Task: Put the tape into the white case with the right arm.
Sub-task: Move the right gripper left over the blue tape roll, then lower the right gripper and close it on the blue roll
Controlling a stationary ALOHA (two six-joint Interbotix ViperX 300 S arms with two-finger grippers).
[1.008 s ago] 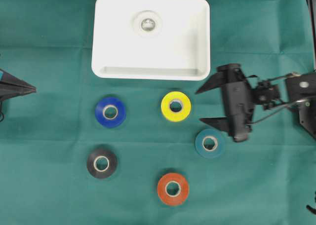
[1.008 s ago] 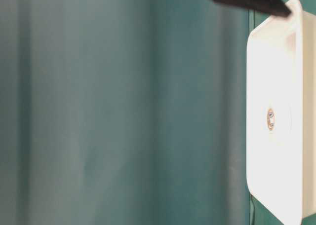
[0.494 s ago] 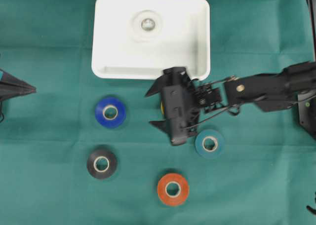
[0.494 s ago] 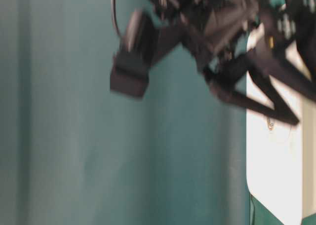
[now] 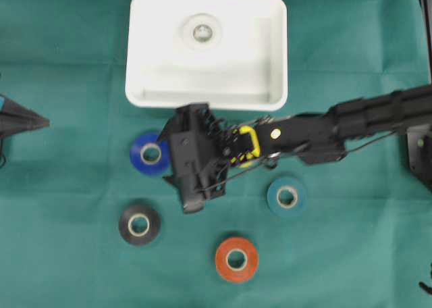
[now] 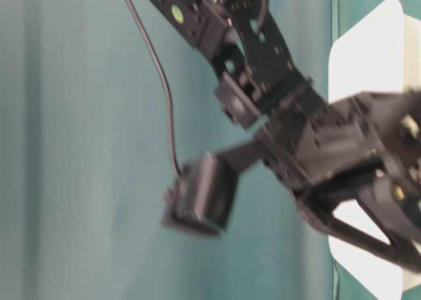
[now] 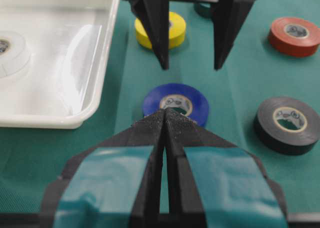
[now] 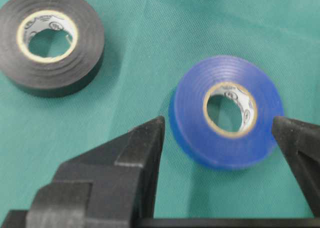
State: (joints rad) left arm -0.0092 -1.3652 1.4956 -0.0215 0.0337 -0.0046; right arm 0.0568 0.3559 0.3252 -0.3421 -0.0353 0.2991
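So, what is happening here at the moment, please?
The right arm's pincer is open and hangs over the blue tape, one finger on each side; nothing is gripped yet. The white case already holds a white tape. The yellow, teal, red and black tapes lie on the green cloth. The left pincer is shut, off to the side.

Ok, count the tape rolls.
6: white in the case; blue, yellow partly hidden under the arm, teal, black, orange on the cloth.
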